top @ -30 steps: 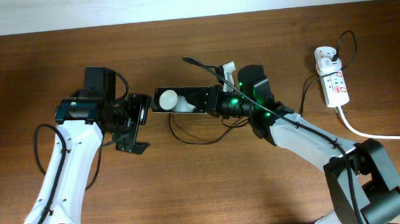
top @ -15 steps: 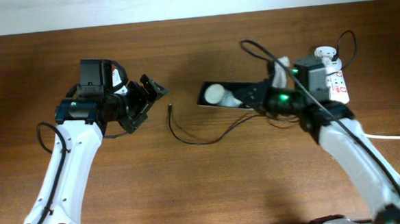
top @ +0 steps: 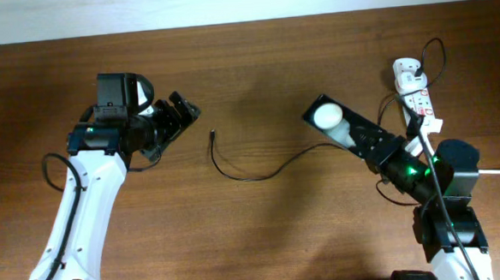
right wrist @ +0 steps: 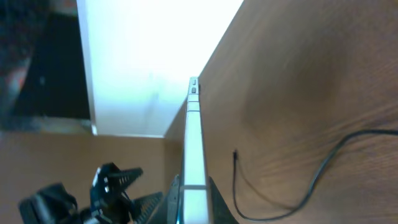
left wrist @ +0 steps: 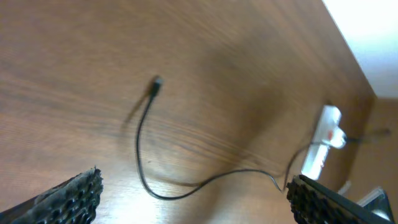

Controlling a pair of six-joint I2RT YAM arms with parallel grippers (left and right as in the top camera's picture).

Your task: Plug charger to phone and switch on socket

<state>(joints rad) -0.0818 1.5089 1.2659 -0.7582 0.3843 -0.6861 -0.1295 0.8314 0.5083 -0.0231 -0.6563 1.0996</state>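
Phone (top: 352, 131) clamped edge-on in my right gripper (top: 386, 150), shut tight. Charger plug tip (top: 212, 135) loose on table (top: 264, 242), ahead of my left gripper (top: 178, 116), which is spread wide and empty. Plugging step: next I pinch tip, align with port. Socket (top: 415, 104) near right gripper, switching not yet due.

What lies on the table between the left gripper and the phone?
In the overhead view, only the charger lies between the left gripper and the phone: its unplugged tip and looping cable on the wooden table.

- The right gripper (top: 377, 144) clamps one end of the phone (top: 335, 123), near the socket (top: 417, 99).
- The plug tip of the charger (top: 212, 137) lies on the table (top: 264, 238), between the phone and the wide-open, empty left gripper (top: 178, 118).
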